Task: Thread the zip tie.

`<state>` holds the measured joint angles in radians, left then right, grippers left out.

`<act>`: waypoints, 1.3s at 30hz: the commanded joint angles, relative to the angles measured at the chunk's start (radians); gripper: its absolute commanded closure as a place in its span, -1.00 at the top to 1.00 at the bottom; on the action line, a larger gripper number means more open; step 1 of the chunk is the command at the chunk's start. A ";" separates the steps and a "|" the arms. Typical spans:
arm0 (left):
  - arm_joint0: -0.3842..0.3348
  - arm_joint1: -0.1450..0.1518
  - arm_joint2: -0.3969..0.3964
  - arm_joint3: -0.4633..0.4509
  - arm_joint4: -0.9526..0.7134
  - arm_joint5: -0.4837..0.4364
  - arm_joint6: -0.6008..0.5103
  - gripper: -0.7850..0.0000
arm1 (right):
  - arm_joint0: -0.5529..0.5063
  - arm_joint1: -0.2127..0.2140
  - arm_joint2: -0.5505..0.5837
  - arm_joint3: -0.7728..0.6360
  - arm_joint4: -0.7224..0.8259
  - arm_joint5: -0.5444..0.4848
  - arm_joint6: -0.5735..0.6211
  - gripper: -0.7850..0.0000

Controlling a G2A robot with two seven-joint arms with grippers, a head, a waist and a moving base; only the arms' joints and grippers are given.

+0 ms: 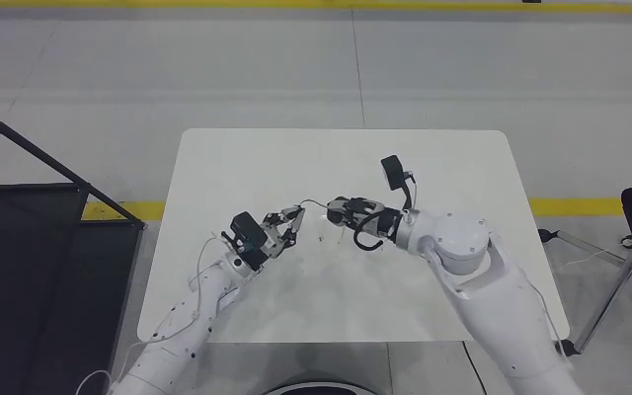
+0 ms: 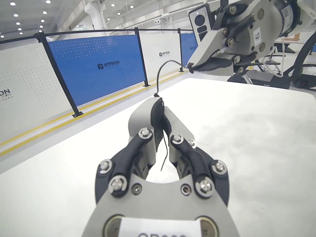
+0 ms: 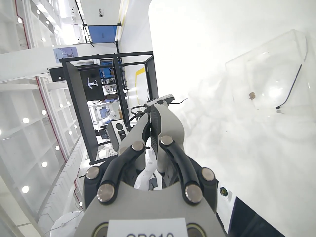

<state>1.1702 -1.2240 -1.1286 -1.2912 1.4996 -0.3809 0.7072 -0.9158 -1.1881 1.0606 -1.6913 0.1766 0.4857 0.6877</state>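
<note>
Left gripper (image 2: 158,102), nearest, is clamped on one end of the black zip tie (image 2: 158,76) above the white table (image 2: 246,149). The tie is arched upward and across to the right gripper (image 2: 191,66), whose closed fingertips pinch the other end.

Part of the zip tie (image 2: 158,80) was hidden inside the left gripper (image 2: 159,102). One end was hidden in the right gripper (image 2: 191,66). From above it was thin, but its arc between the grippers could be followed.
</note>
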 commanded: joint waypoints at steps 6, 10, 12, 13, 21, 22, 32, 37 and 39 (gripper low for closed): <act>0.001 -0.003 -0.005 0.000 -0.023 0.018 0.010 -1.00 | 0.026 -0.003 -0.033 0.003 -0.048 0.052 0.001 -1.00; 0.001 -0.005 -0.006 0.001 -0.031 0.025 0.008 -1.00 | 0.038 -0.004 -0.048 0.005 -0.071 0.074 0.003 -1.00; 0.000 -0.006 -0.007 0.001 -0.034 0.026 0.009 -1.00 | 0.043 -0.005 -0.055 0.005 -0.080 0.083 0.004 -1.00; 0.000 -0.006 -0.007 0.002 -0.036 0.027 0.009 -1.00 | 0.046 -0.005 -0.058 0.006 -0.083 0.087 0.003 -1.00; -0.003 -0.008 -0.006 0.007 -0.027 0.024 0.007 -1.00 | 0.054 -0.008 -0.066 0.010 -0.089 0.095 0.003 -1.00; -0.004 -0.008 -0.005 0.008 -0.024 0.025 0.007 -1.00 | 0.053 -0.008 -0.065 0.010 -0.088 0.094 0.001 -1.00; -0.011 -0.010 -0.004 0.019 -0.023 0.024 0.005 -1.00 | 0.026 -0.007 -0.017 0.013 -0.019 0.055 -0.005 -0.48; -0.011 -0.012 -0.005 0.020 -0.028 0.029 0.011 -1.00 | 0.027 -0.008 -0.018 0.010 -0.016 0.066 -0.007 0.90; -0.011 -0.012 -0.007 0.021 -0.030 0.030 0.011 -1.00 | 0.027 -0.008 -0.018 0.011 -0.013 0.066 -0.007 0.91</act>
<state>1.1588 -1.2363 -1.1345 -1.2707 1.4709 -0.3510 0.7179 -0.8885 -1.1961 1.0430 -1.6811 0.1624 0.5521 0.6804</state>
